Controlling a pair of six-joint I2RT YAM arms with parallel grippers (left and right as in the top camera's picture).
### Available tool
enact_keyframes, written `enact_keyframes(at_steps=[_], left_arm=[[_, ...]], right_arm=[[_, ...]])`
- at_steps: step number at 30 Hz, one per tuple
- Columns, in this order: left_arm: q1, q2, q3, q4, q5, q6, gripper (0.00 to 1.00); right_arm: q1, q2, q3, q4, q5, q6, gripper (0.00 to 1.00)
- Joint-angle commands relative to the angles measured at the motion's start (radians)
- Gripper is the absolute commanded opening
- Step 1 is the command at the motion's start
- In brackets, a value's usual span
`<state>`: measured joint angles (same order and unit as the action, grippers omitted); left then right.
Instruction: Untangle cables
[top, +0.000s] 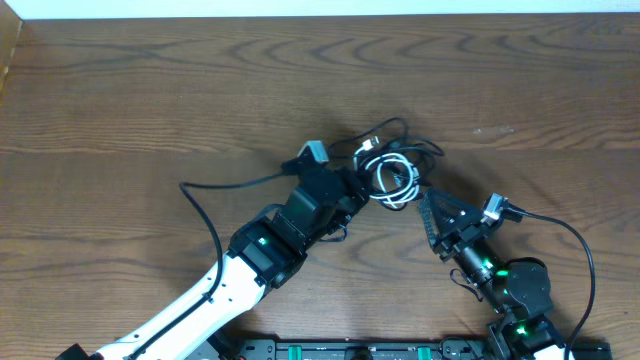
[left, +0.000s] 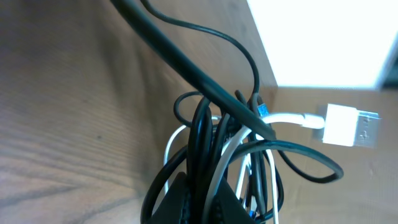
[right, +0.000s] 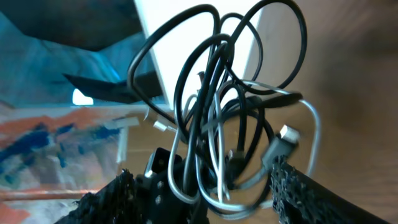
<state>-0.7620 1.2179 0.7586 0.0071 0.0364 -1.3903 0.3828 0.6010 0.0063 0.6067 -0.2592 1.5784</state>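
The cables form a knotted bundle of black and white cords at the table's middle. My left gripper is at the bundle's left side, shut on black and white strands. From that grip the loops rise, and a white plug sticks out to the right. My right gripper is at the bundle's lower right, open. In the right wrist view its fingers stand wide apart, and the tangle hangs between and beyond them, with a white loop low in the gap.
The wooden table stretches out around the bundle. A thicker black arm cable curves across the wood at the left, and another trails at the right. The other gripper's black body shows behind the tangle.
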Motion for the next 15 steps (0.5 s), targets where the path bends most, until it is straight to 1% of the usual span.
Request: enact_keyframes(at_steps=[1,4,7,11,15], left_arm=[[0.0,-0.002,0.006,-0.006,-0.101,-0.192,0.08],[-0.001,-0.002,0.006,0.023,-0.086,-0.216,0.08],[-0.001,-0.002,0.006,0.052,-0.027,-0.216,0.08],[-0.007,-0.002,0.006,0.053,-0.016,-0.216,0.08],[-0.015,-0.002,0.006,0.055,-0.001,-0.216,0.08]], right_arm=[[0.004,0.0,-0.001,-0.051,-0.077,-0.065,0.67],[0.004,0.001,-0.001,-0.156,-0.1,-0.051,0.63],[0.004,0.001,-0.001,-0.229,-0.111,0.006,0.63],[0.004,0.001,-0.001,-0.23,-0.084,0.053,0.63],[0.004,0.001,-0.001,-0.233,-0.033,0.12,0.61]])
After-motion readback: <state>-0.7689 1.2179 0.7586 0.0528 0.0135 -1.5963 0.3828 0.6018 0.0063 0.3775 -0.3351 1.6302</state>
